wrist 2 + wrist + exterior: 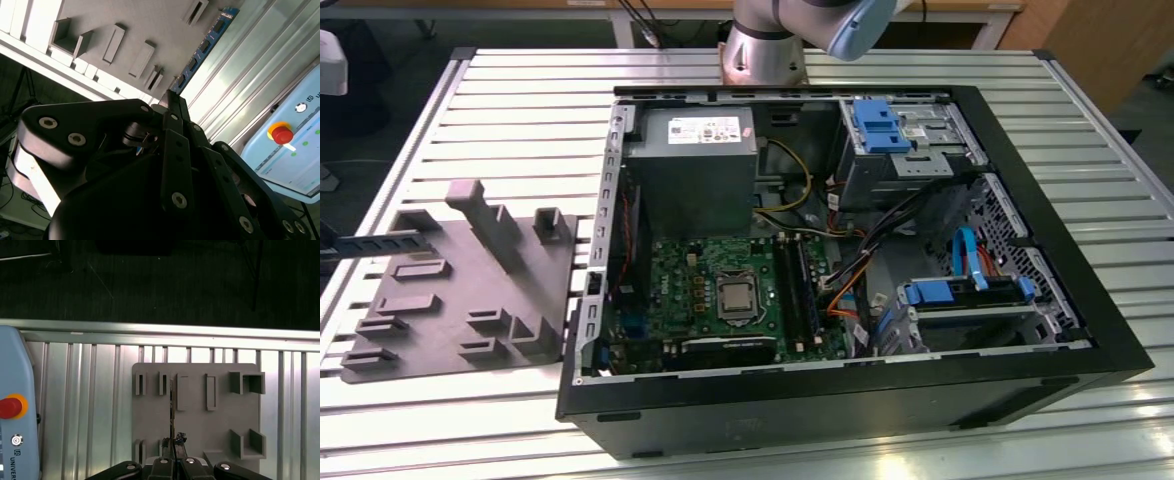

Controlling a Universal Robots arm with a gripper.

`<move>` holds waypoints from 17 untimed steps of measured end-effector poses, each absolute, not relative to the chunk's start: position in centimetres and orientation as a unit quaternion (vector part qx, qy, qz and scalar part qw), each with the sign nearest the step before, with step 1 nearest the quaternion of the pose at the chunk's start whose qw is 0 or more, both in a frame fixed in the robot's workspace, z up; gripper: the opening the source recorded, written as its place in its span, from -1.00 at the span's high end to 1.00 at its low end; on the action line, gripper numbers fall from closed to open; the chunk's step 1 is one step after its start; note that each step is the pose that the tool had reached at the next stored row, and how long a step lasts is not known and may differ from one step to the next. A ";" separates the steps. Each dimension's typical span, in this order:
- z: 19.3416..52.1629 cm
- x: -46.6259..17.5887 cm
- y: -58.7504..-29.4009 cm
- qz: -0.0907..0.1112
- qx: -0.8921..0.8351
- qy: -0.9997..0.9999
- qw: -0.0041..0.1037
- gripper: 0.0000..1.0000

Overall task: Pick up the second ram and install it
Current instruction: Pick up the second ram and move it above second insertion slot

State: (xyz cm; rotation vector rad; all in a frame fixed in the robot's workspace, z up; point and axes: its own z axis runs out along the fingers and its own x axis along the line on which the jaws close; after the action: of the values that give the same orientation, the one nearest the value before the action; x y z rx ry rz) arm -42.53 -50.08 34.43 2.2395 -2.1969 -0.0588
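One thin board is what all this is about. The second ram (204, 47), dark blue-green, is sticking straight out from the tips of the hand (169, 97). Its black fingers are pinching together on the near end, with no gap that I can make out. In the first wrist view the board is showing edge-on as a fine line over the grey tray (220, 410), between two of the tray's slotted holders. Whether it is riding clear of the tray or sitting in a holder, I cannot tell. So I am judging the pick-up to be the step in hand, with the installing not yet begun.

The long black slots (797, 285) on the green motherboard (707, 270) are lying deep inside the open computer case (854, 400). Getting there is calling for a lift over the case wall, the board turned along a slot, and a straight push down.

The tray is sitting just beside the case, on the exterior view's left, on the slatted worktop (494, 90). Inside the case, the power supply (694, 150) is standing near one end of the slots and loose cables (847, 285) are hanging close alongside them. A pale pendant (20, 370) is lying on the worktop near the tray, and the worktop's edge is running just past it.
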 end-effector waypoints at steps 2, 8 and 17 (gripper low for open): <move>34.5 -42.5 -50.1 -0.019 0.714 -0.700 0.002 0.76; 34.7 -42.5 -50.1 -0.019 0.714 -0.700 0.002 0.76; 35.1 -42.5 -50.1 -0.019 0.714 -0.700 0.002 0.76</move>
State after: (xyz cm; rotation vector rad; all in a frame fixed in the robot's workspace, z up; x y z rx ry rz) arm -42.53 -50.08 35.07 2.2394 -2.1969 -0.0588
